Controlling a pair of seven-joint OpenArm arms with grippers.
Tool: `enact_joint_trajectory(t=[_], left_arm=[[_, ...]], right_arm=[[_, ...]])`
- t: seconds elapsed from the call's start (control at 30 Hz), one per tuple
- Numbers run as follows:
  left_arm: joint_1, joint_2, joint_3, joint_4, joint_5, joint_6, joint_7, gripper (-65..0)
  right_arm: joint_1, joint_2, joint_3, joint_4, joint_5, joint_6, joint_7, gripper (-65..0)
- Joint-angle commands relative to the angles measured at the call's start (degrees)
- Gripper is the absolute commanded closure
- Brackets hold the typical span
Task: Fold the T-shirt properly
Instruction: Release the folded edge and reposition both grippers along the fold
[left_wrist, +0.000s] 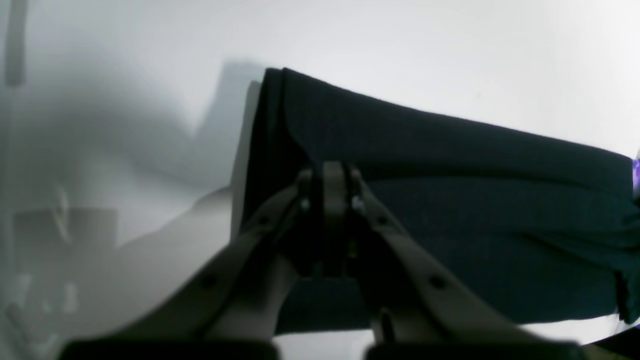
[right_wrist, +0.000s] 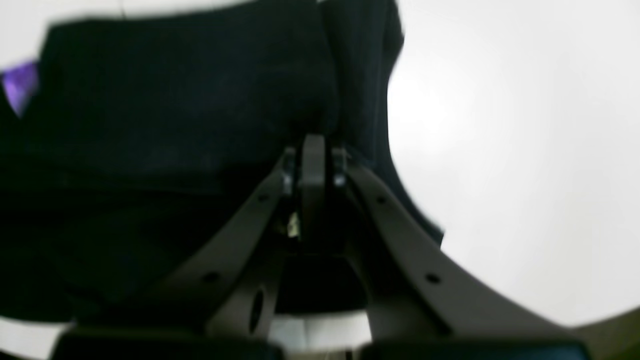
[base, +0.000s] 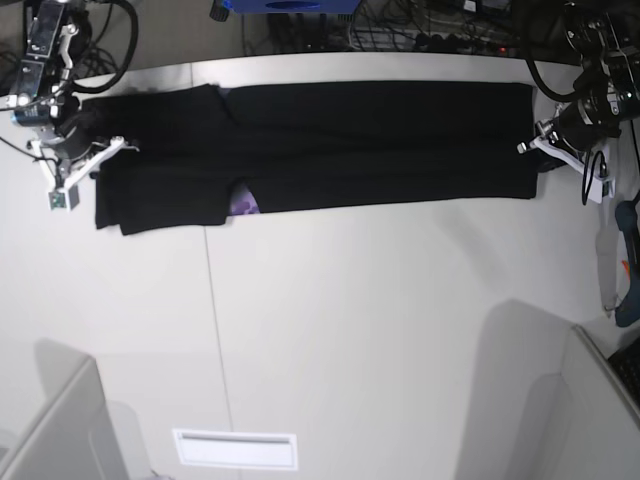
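Note:
The black T-shirt (base: 330, 145) lies folded into a long band across the far half of the white table. A bit of purple print (base: 243, 205) peeks out at its near edge. My left gripper (base: 535, 145) is at the band's right end. In the left wrist view its fingers (left_wrist: 334, 185) are closed, with the cloth (left_wrist: 450, 200) pinched between them. My right gripper (base: 95, 150) is at the band's left end by the sleeve. In the right wrist view it (right_wrist: 312, 160) is closed on the black cloth (right_wrist: 175, 110).
Cables and boxes (base: 400, 25) crowd the table's back edge. A blue and orange tool (base: 625, 285) lies at the right edge. Grey panels stand at the front left corner (base: 50, 430) and the front right corner (base: 560, 400). A white label (base: 235, 449) sits near the front.

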Motion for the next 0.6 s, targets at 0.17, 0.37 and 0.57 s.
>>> enact_joint_trajectory(t=[0.17, 0.37, 0.57], left_arm=[[1.7, -1.1, -0.4, 0.8, -0.6, -0.3, -0.9, 0.0], [1.8, -1.1, -0.1, 0.8, -0.6, -0.3, -0.7, 0.0], [2.6, -0.6, 0.0, 1.0, 6.4, -0.2, -0.8, 0.0]], right_arm=[[-0.8, 0.8, 0.4, 0.9, 0.0, 0.1, 1.3, 0.0], [-0.4, 0.8, 0.3, 0.8, 0.0, 0.1, 1.3, 0.0], [-0.5, -0.6, 0.6, 0.8, -0.3, 0.0, -1.2, 0.0]])
